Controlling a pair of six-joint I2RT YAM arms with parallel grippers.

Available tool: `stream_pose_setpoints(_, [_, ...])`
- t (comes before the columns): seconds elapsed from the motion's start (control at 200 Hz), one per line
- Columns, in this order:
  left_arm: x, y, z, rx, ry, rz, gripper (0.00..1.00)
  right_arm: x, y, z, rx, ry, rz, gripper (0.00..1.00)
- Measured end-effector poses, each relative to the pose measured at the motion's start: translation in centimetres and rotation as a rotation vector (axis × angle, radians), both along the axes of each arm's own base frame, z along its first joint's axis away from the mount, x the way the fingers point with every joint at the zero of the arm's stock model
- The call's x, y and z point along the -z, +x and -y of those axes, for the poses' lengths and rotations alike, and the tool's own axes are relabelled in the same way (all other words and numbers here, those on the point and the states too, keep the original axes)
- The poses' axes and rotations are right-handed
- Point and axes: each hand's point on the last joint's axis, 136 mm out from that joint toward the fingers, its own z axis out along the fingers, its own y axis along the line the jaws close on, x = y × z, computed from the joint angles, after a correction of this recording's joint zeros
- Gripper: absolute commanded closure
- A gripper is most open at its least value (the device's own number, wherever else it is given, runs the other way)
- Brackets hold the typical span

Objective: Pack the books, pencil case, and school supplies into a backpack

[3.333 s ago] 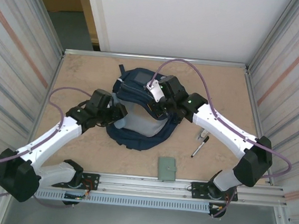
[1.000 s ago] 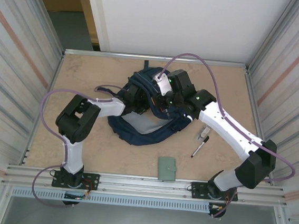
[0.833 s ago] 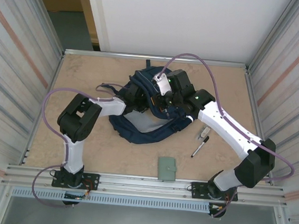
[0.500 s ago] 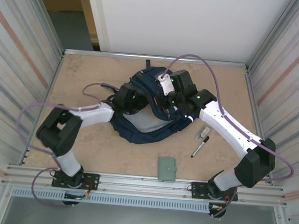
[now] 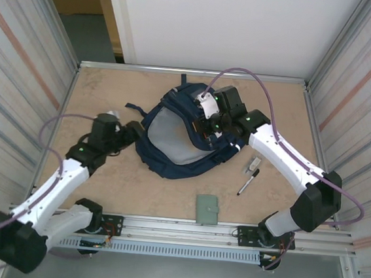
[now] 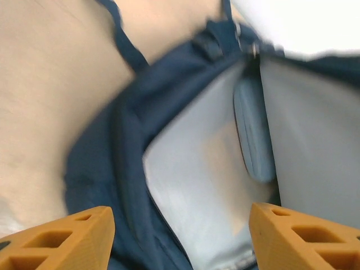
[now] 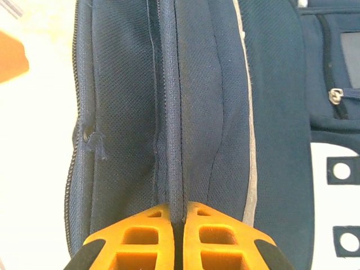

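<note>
The work surface is a tan board table (image 5: 98, 91) framed in aluminium, with a mounting rail (image 5: 184, 225) along the near edge. A ribbed metal left wall (image 5: 22, 64) bounds the cell, and a doorway (image 5: 85, 18) opens at the far left beside a white panel (image 5: 216, 24). The left gripper (image 5: 133, 134) sits just left of the backpack (image 5: 163, 166); in the left wrist view its jaws (image 6: 180, 236) stand wide apart with nothing between them. The backpack lies at the table centre with its mouth spread, showing pale grey lining. The pencil case (image 6: 254, 135) rests inside against that lining. The right gripper (image 5: 206, 124) is at the far right rim of the backpack; its jaws (image 7: 177, 216) are closed on a navy fabric ridge of the bag. To the right, on bare table, lie the clear packet (image 5: 254, 164) and the marker pen (image 5: 248, 181), close together. The grey-green booklet (image 5: 207, 209) lies near the rail. A ribbed right wall (image 5: 367, 97) closes the cell.
</note>
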Motion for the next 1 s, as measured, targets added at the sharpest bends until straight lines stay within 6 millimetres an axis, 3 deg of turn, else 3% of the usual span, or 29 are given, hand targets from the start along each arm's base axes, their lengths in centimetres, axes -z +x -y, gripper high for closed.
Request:
stream_pose_setpoints(0.09, [0.4, 0.7, -2.6, -0.048, -0.033, -0.04, 0.34, 1.3, -0.6, -1.4, -0.039, 0.013, -0.04, 0.97])
stream_pose_setpoints(0.155, [1.1, 1.4, -2.7, -0.023, -0.088, -0.088, 0.33, 2.7, -1.2, -2.4, -0.062, 0.022, -0.085, 0.99])
stream_pose_setpoints(0.281, [3.3, 2.4, 0.9, 0.144, -0.203, -0.211, 0.33, 5.4, -2.6, -3.3, -0.084, 0.024, -0.157, 1.0])
stream_pose_setpoints(0.401, [3.1, 2.1, 4.2, 0.283, -0.224, -0.23, 0.3, 6.6, -3.2, -3.3, -0.088, 0.02, -0.177, 1.0])
stream_pose_setpoints(0.687, [1.1, 3.4, 3.8, 0.237, -0.147, -0.139, 0.26, 6.6, -3.2, -3.3, -0.098, 0.04, -0.188, 1.0])
stream_pose_setpoints(0.907, [1.6, 4.8, 8.5, 0.31, -0.148, -0.122, 0.3, 6.5, -3.5, -3.5, -0.116, 0.056, -0.205, 0.99])
stream_pose_setpoints(0.997, [2.2, 5.6, 9.7, 0.305, -0.144, -0.116, 0.46, 6.8, -3.4, -3.3, -0.109, 0.051, -0.217, 0.9])
